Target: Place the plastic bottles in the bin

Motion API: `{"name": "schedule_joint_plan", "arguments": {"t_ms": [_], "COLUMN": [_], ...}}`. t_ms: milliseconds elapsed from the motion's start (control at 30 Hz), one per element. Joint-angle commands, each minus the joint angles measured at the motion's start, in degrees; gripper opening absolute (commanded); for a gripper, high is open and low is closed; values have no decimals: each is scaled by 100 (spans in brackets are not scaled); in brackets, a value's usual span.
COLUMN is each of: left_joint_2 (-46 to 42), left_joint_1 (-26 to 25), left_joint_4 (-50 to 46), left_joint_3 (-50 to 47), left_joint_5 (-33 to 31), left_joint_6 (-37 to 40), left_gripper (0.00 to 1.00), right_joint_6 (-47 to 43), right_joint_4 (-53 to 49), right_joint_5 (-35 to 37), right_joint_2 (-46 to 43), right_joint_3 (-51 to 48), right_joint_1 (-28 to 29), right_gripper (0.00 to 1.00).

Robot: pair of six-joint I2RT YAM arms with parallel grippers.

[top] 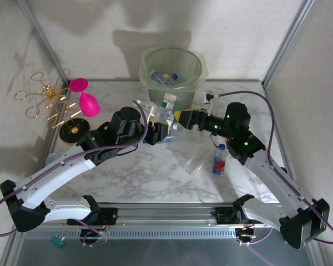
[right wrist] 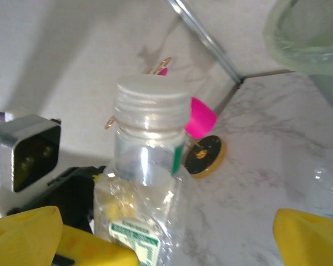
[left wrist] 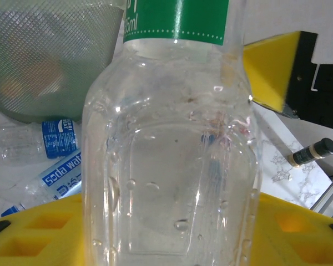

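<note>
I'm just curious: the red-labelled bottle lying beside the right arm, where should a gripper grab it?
Probably across its body near the label, coming from straight above: the red-labelled bottle lies flat on the table, its long sides exposed.

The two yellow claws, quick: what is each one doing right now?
Left gripper: closed on the clear plastic bottle with green label and white cap.
Right gripper: open, holding nothing.

Light: bright, even, overhead.
Shadows: I see soft ones on the back wall (top: 100,33).
Focus: bottle (right wrist: 147,160) blurred, right wrist view.
</note>
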Motion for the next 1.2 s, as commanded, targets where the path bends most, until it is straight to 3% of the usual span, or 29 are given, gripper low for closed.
{"name": "schedule_joint_plan", "arguments": {"t_ms": [0,133,267,567,633,733,800,967,1167], "left_joint_2": [-93,-138,-156,-139,-129,-212,-357,-1038,-1492], "left_joint_1": [-58,-77,-128,-153,-163,-156,-154,-154,-154], "left_joint_4": [-60,-57,-44,-9,8,18,16,191,156], "left_joint_3": [-47,-42,-49,-24,-3,57,134,210,97], "left_joint_5": [103,322,390,445,432,102,-243,-1146,-1544], "left_joint_6": [122,137,187,146,137,111,95,108,216], "left_gripper": [49,49,48,50,58,79,86,92,93], "right_joint_6": [489,521,593,494,395,192,-44,-417,-1141], "right_joint_4": [736,779,757,705,609,373,-12,-599,-1081], "right_joint_5": [-492,-377,-258,43,149,441,725,1272,2174], "right_joint_2": [222,564,949,1046,1022,974,1010,1373,2162], "right_joint_3": [281,521,789,810,837,976,1253,2241,3693], "right_joint_1": [128,259,302,336,338,321,253,-270,-765], "right_gripper": [97,95,86,31,28,27,27,27,26]}}
